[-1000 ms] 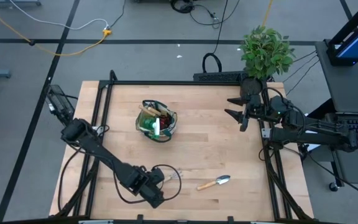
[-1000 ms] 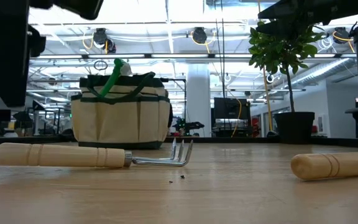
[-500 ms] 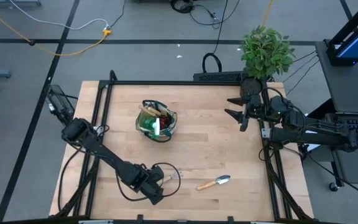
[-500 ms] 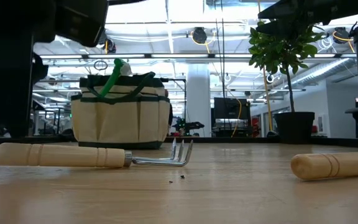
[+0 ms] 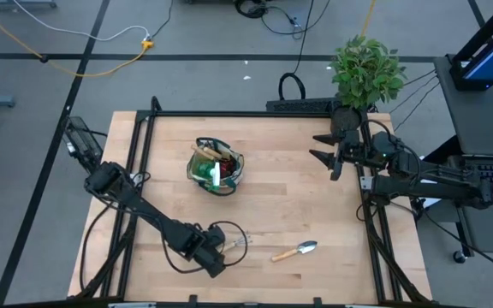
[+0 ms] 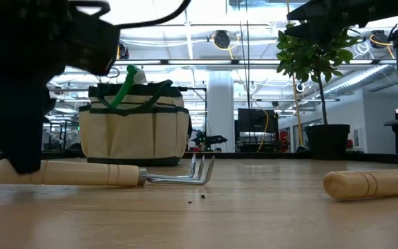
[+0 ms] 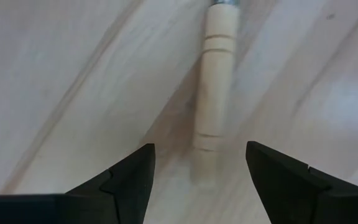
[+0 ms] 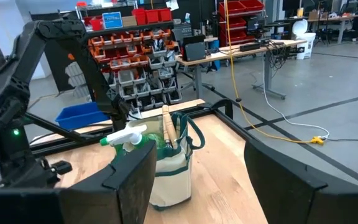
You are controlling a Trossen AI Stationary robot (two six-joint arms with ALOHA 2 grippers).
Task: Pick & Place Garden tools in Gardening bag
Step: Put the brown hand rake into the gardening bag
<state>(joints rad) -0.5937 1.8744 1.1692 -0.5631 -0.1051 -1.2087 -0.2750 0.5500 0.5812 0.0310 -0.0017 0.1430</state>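
The rake (image 5: 232, 245) lies at lower centre of the high view, its handle between our left gripper's (image 7: 197, 165) released jaws. We should settle lower, centre the handle, then clench squarely. One trowel (image 5: 294, 251) lies just right of it; one bag (image 5: 218, 168) stands upper centre on the bench (image 5: 281, 197). Our right gripper (image 5: 325, 147) waits at right, jaws released.

Matt wooden rake handle (image 7: 212, 74)
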